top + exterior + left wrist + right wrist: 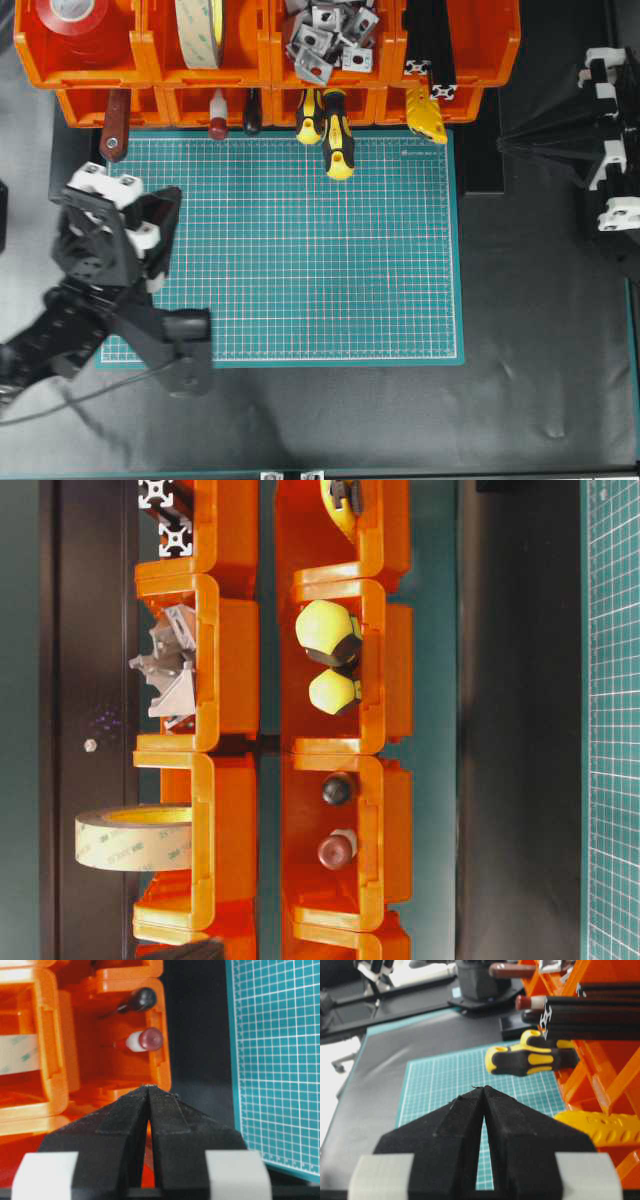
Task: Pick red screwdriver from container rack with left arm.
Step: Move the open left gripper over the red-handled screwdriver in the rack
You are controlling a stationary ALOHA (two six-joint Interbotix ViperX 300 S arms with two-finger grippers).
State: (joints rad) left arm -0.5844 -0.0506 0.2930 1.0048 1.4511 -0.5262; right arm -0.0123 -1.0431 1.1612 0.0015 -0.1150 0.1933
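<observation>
The red screwdriver [217,118] lies in a lower bin of the orange container rack [140,50], its red, white-banded handle end poking out toward the mat. The left wrist view shows the red screwdriver [145,1040] ahead and slightly left of my left gripper [150,1086], well apart from it. That gripper is shut and empty, and in the overhead view the left gripper [172,197] hovers over the mat's left edge. The table-level view shows the red screwdriver's butt [338,850]. My right gripper [484,1087] is shut and empty, parked at the right [503,143].
A black-handled screwdriver [252,110] shares the bin beside the red one. A broad dark-red handle [115,125] sticks out at the left, two yellow-and-black screwdrivers [338,140] at the middle. Upper bins hold tape rolls [200,30] and metal brackets [330,35]. A green mat [300,260] fronts the rack.
</observation>
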